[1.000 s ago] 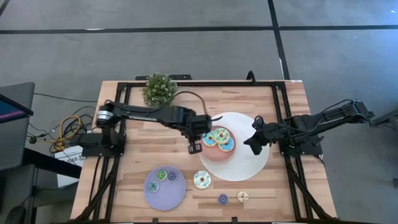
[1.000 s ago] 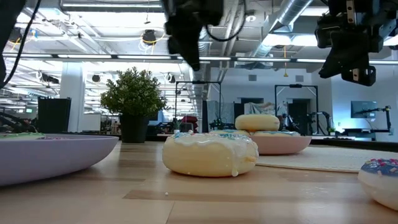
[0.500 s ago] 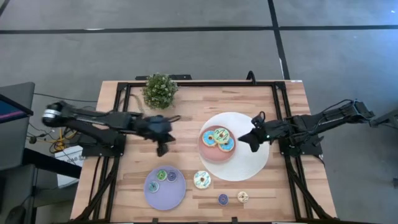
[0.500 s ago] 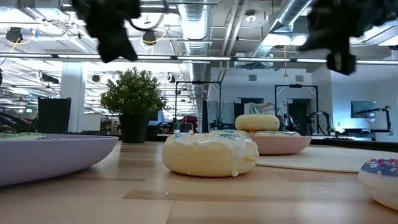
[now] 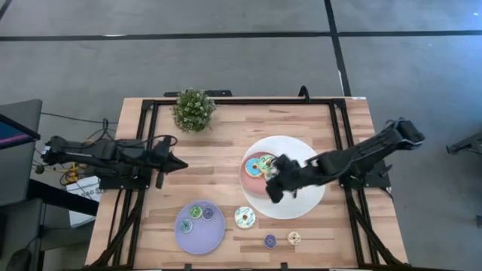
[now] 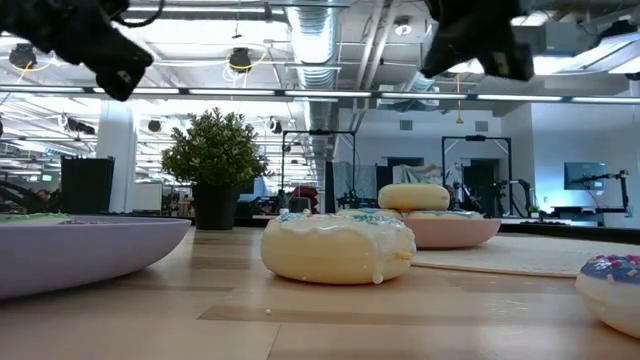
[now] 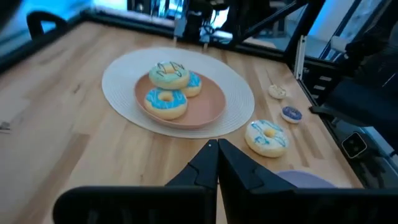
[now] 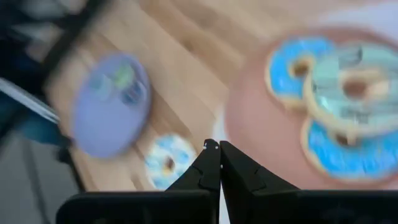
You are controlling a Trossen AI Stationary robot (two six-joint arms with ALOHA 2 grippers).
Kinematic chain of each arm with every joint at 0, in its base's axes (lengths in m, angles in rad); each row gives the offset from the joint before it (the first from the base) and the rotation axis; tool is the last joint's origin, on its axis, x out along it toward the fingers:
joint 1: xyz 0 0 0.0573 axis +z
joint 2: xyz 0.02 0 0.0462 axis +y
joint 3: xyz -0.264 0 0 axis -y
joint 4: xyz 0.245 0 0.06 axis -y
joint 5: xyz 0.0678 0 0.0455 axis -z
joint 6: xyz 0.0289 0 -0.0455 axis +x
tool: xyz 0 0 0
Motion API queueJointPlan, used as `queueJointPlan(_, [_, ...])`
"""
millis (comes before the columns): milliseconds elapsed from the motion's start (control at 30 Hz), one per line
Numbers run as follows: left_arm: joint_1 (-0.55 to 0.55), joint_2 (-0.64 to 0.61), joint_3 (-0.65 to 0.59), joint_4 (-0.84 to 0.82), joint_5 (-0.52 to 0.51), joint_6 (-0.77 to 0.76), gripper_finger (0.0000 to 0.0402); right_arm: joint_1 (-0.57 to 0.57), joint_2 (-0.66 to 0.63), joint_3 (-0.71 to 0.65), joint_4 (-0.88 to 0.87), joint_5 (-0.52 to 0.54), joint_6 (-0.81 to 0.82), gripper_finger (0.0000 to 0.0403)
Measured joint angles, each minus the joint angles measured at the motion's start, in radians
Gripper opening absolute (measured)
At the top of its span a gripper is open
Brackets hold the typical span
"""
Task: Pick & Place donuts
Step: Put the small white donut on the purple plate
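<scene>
Three larger iced donuts [image 7: 166, 102] lie on the pink plate [image 7: 205, 111], one resting on the other two. Another larger donut [image 5: 245, 217] sits on the table between the two plates. Tiny donuts [image 5: 196, 213] lie on the lavender plate [image 5: 197, 235]; a purple one [image 5: 269, 241] and a tan one [image 5: 294, 238] lie near the front edge. My left gripper [image 5: 183, 163] is shut with nothing in it, at the table's left, pointing toward the plates. My right gripper [image 5: 273, 194] is shut with nothing in it and hangs above the pink plate's near rim.
The pink plate rests on a round white mat [image 5: 309, 197]. A small potted plant [image 5: 193, 108] stands at the far left. Black frame rails [image 5: 241, 100] run along the table's edges. Bare wood lies between the left gripper and the mat.
My left gripper has drawn back from beside the pink plate toward the table's left edge and tipped from pointing down to nearly level, staying shut. My right gripper has swung from the mat's right side toward the left and near edge, out over the pink plate's near rim.
</scene>
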Motion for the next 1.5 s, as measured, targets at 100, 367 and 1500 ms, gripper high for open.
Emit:
queueJointPlan(100, [0.0,-0.093,-0.039,-0.035,0.001,0.021,0.0,0.027,0.137,0.166,-0.215,-0.055,0.112,0.0])
queueJointPlan(367, [-0.001,-0.179,-0.07,-0.145,0.016,0.021,0.0,0.149,0.398,0.388,-0.512,-0.189,0.585,0.0])
queueJointPlan(1500, [-0.001,-0.178,-0.081,-0.114,0.072,-0.032,0.0,0.431,0.536,0.253,-0.38,-0.247,1.053,0.0291])
